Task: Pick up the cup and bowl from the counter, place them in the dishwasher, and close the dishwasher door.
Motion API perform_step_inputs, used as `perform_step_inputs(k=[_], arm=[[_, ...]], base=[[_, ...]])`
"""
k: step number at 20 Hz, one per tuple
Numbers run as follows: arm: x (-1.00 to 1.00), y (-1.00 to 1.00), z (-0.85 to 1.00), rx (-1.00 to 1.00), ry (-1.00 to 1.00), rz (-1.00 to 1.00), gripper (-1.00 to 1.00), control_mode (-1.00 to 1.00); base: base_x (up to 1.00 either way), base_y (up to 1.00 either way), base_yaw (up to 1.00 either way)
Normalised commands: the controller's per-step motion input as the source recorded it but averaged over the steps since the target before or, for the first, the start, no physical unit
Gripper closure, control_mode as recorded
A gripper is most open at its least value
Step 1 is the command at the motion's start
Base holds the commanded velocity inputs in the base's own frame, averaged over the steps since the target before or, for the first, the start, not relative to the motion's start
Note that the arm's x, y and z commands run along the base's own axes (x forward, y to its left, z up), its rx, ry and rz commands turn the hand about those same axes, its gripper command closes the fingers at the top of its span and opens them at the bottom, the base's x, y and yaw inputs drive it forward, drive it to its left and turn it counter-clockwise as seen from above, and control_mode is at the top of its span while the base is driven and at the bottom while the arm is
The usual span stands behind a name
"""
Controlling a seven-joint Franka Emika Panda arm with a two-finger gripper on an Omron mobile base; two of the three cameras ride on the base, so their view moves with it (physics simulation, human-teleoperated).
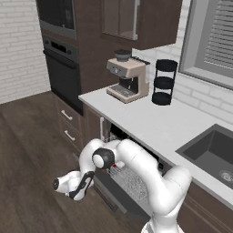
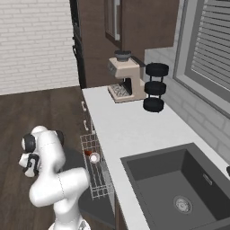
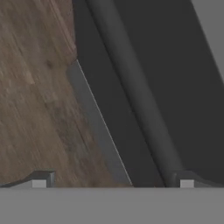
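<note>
My jaws [image 3: 113, 181] hung low over the wood floor [image 3: 35, 100], just at the outer edge of the dishwasher door [image 3: 175, 78], which lay dropped open. In the hand view the two tips stood wide apart with nothing between them; the door's long dark handle bar [image 3: 135, 92] ran just inside the right tip, and the left tip sat over bare floor.

The cup [image 2: 94, 157] lay in the pale wire rack [image 2: 96, 179] drawn out over the open door, its white inside facing up. A reddish-brown shape just beside it on the far side could be the bowl [image 2: 87, 152], though it was too small to confirm. From the left base view, red showed in the rack behind my forearm.

The counter [image 1: 145, 118] carried a coffee machine [image 1: 128, 79] and a black three-tier stand [image 1: 164, 82] at its far end, with the sink [image 2: 179, 188] at the near right. No brand, label or writing was legible anywhere.
</note>
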Motion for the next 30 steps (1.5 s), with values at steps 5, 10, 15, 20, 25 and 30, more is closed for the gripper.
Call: perform_step_inputs(k=[5, 10, 15, 20, 25, 30], arm=[[0.38, -0.38, -0.66, -0.13, -0.02, 0.0, -1.0, -1.0], [0.01, -0.98, -0.09, -0.13, -0.1, 0.01, -1.0, -1.0], [-0.14, -1.0, 0.04, -0.04, -0.05, 0.04, -1.0, -1.0], [-0.34, -1.0, 0.23, 0.0, 0.0, 0.07, -1.0, -1.0], [-0.19, -1.0, 0.3, 0.0, 0.06, 0.11, -1.0, -1.0], [0.0, -1.0, 0.0, 0.0, -0.01, 0.15, -1.0, -1.0]], base=[[0.0, 0.0, 0.0], [0.0, 0.0, 0.0], [0.0, 0.0, 0.0], [0.0, 0.0, 0.0], [0.0, 0.0, 0.0], [0.0, 0.0, 0.0]])
